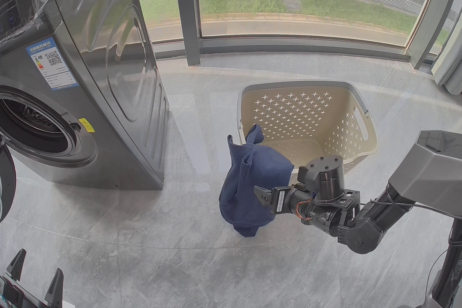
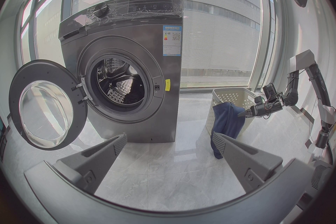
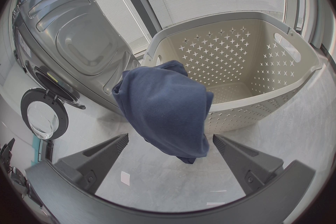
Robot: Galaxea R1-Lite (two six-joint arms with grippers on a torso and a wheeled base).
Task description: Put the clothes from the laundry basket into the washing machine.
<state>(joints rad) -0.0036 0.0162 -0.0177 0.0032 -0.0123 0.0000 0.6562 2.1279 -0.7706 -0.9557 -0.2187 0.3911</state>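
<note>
As its door (image 2: 47, 105) stands swung wide, washing machine (image 1: 96, 83): drum mouth (image 1: 33, 123) unobstructed, ready to load. Left gripper (image 1: 39, 262): low beside the machine, fingers spread, holding nothing. Floor (image 1: 192, 246): bare between machine and basket, room for the carry. Blue garment (image 1: 250, 184): draped over the near corner of the laundry basket (image 1: 308, 85), hanging down its outer wall. Right gripper (image 1: 264, 198): just beside the cloth, fingers apart, not yet closed. Step judged: pick-up. Next move calls for pinching the cloth, lifting it off the rim without snagging, then swinging it to the drum.

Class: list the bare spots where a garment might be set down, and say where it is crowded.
Bare: the floor strip between washing machine and laundry basket; the basket's inside. Crowded: its near corner, with the blue garment and right gripper.
</note>
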